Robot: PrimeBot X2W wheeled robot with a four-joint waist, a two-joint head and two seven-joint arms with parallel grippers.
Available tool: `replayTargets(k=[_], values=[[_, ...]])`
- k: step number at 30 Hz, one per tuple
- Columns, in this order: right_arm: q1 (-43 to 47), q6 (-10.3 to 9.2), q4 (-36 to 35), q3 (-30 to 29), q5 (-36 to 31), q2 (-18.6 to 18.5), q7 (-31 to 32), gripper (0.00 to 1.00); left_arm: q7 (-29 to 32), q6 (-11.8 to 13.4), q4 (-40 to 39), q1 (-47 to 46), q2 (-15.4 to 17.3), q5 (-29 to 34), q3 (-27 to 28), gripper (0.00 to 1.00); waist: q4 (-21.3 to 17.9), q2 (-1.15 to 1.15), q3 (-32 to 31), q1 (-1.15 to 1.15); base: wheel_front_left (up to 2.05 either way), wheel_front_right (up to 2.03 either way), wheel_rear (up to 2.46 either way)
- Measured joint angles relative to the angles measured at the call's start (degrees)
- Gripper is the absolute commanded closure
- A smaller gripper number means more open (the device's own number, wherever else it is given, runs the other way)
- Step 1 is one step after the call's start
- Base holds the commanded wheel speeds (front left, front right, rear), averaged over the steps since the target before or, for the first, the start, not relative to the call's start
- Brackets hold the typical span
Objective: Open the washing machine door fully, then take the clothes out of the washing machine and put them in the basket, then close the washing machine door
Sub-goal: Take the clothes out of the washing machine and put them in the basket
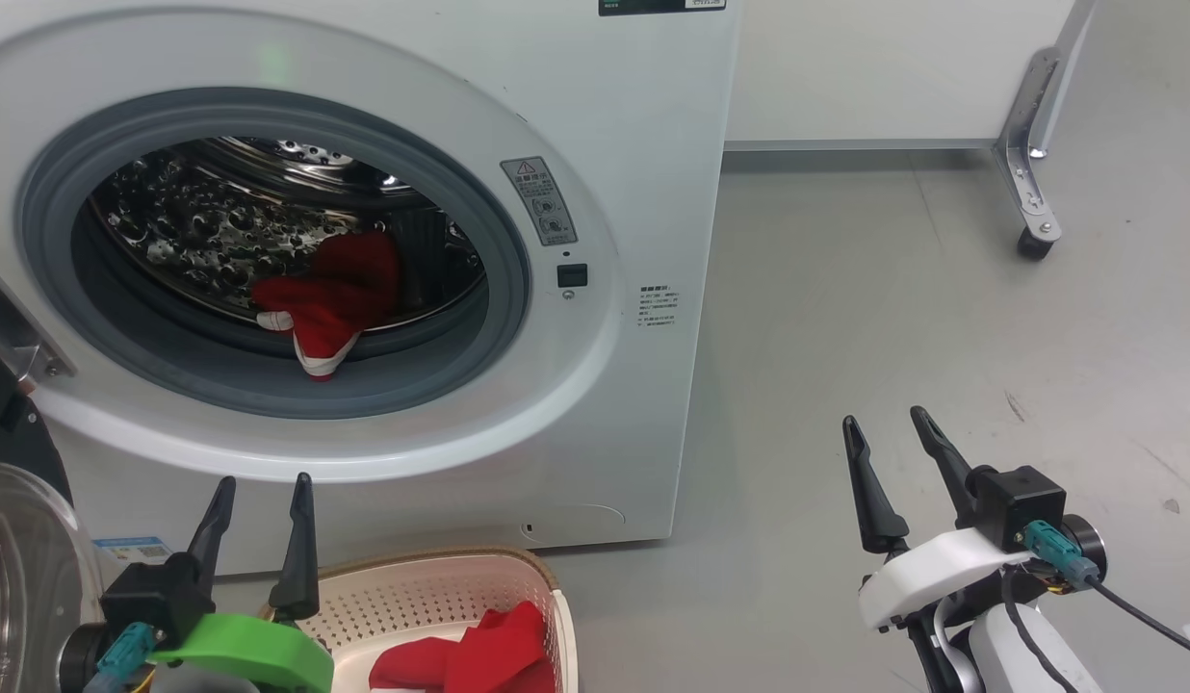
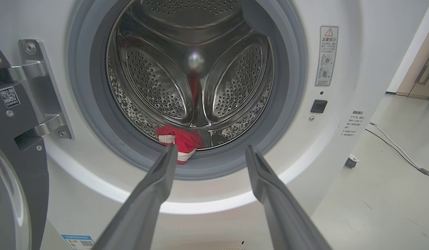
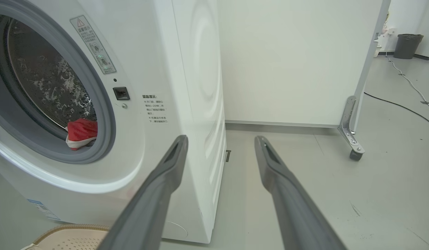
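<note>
While the washing machine door (image 1: pixel 22 577) stands open at far left of head view, glass bowl and black rim cut by the frame edge, its metal hinge (image 2: pixel 44 90) shows bolted to the machine front in left wrist view. Next the left gripper (image 1: pixel 264 481), low, in front of the machine's lower panel, fingers parted, nothing between them. In left wrist view they aim at the lower lip of the port.

Just right of it the basket (image 1: pixel 542 577) sits on the floor, near the machine's base, cream perforated wall, brown rim. One red garment in the basket (image 1: pixel 489 645) lies inside.

Above, the washing machine (image 1: pixel 643 144): white, port uncovered, grey rubber ring (image 1: pixel 499 289) around it, dimpled steel drum (image 1: pixel 200 221) behind. The red garment in the drum (image 1: pixel 337 289), white trim, sits at the front bottom, one end drooping onto the grey ring. A warning sticker (image 1: pixel 539 200) and a black latch slot (image 1: pixel 572 275) sit right of the port.

Further right is grey floor (image 1: pixel 845 289). Over it, at lower right, the right gripper (image 1: pixel 884 417), well apart from machine and basket, fingers spread, empty. Far right there is a metal leg with castor (image 1: pixel 1036 241).
</note>
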Motion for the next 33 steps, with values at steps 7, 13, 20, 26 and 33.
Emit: replayTargets(k=[7, 13, 20, 26, 33], values=[[0.68, -0.01, -0.45, 0.03, 0.0, 0.0, 0.01, 0.0, 0.0, 0.0, -1.92, 1.67, -0.49, 0.8, 0.4, 0.0, -0.09, 0.0, 0.17, 0.0, 0.0, 0.0, 0.0], [0.8, -0.02, -0.77, 0.2, 0.0, 0.01, 0.01, 0.0, 0.0, -0.01, -2.55, 2.68, -0.57, 1.63, 0.38, 0.0, -0.18, 0.0, 0.42, 0.0, 0.0, 0.0, 0.0], [0.82, -0.12, -1.26, 0.29, 0.0, 0.01, 0.01, 0.0, 0.0, -0.07, -3.55, 2.98, -0.69, 1.67, 0.33, 0.0, -0.22, 0.0, 1.17, 0.0, 0.0, 0.0, 0.0], [0.8, -0.21, -1.99, 0.53, 0.0, 0.0, 0.01, 0.0, 0.0, -0.15, -3.76, 2.88, -0.79, 1.85, -0.08, 0.0, -0.29, 0.0, 2.9, 0.0, 0.0, 0.0, 0.0], [0.58, -0.6, -2.72, 1.47, 0.05, 0.02, 0.01, 0.0, 0.0, -0.34, -2.99, 0.54, -0.97, 1.62, -0.23, 0.0, -0.63, 0.0, 5.84, 0.0, 0.0, 0.0, 0.0]])
